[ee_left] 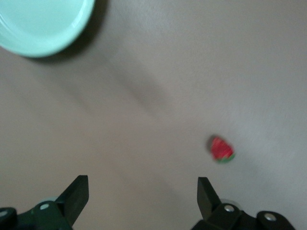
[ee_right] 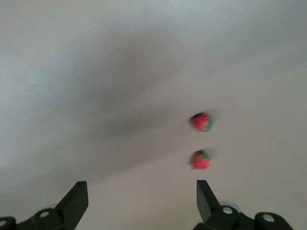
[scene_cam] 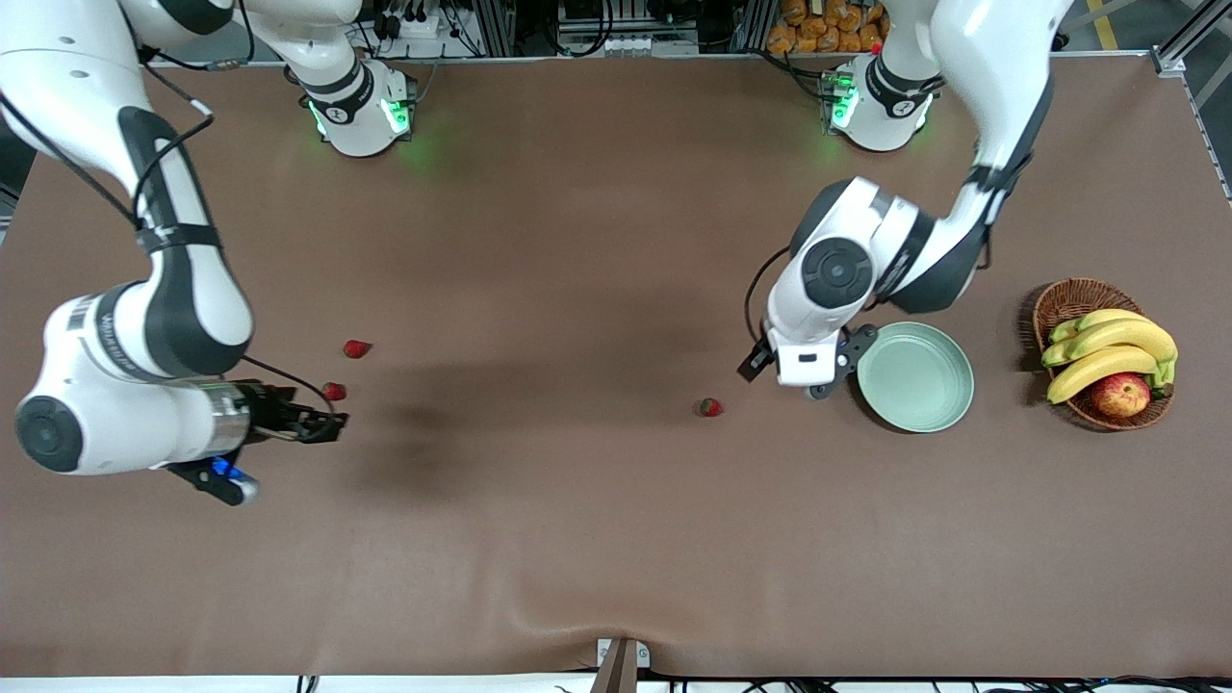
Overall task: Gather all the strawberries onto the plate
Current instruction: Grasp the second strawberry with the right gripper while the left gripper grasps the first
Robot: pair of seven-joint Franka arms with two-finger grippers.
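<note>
Three strawberries lie on the brown desk: two close together toward the right arm's end, one mid-desk, near the plate. That mint plate holds nothing and sits beside the fruit basket at the left arm's end. Right gripper hovers just by the pair, fingers spread, nothing held. Left gripper hangs over the desk beside the plate, fingers released.
</note>
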